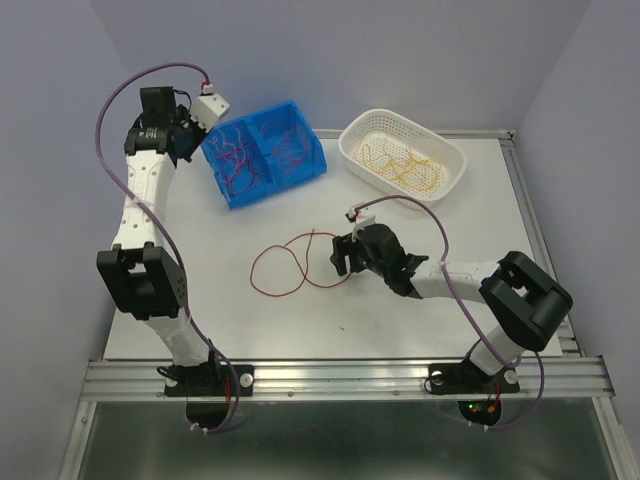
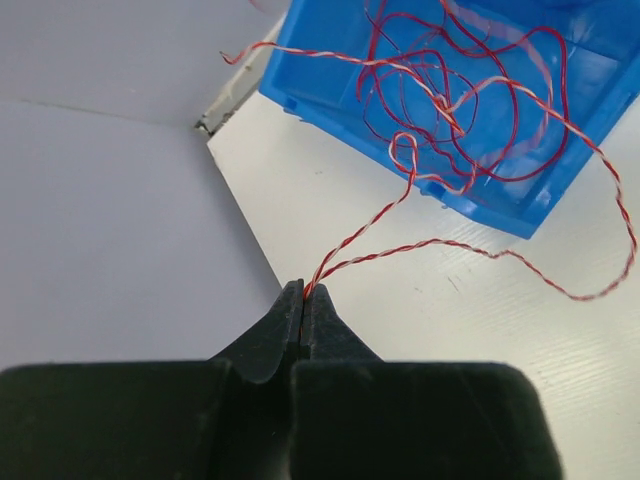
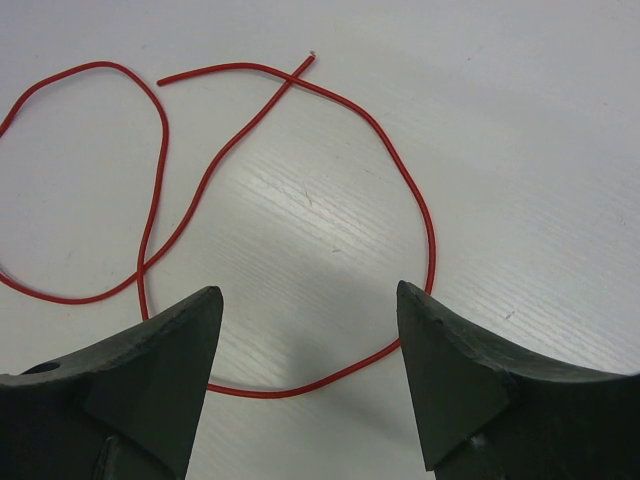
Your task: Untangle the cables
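A tangle of dark red cables (image 2: 470, 95) fills the blue bin (image 2: 300, 60) at the back left of the table (image 1: 262, 120). My left gripper (image 2: 303, 292) is shut on a red-and-white twisted cable (image 2: 440, 241) that runs from the bin's rim out over the table. One loose red cable (image 1: 290, 265) lies in open loops mid-table. My right gripper (image 3: 308, 290) hovers open just above that cable's right loop (image 3: 291, 393), a finger on each side, and holds nothing.
A white basket (image 1: 350, 160) at the back right holds yellow-orange cables (image 1: 405, 165). The blue bin has two compartments, both with red wires. The table's left edge and the grey wall lie close to the left gripper.
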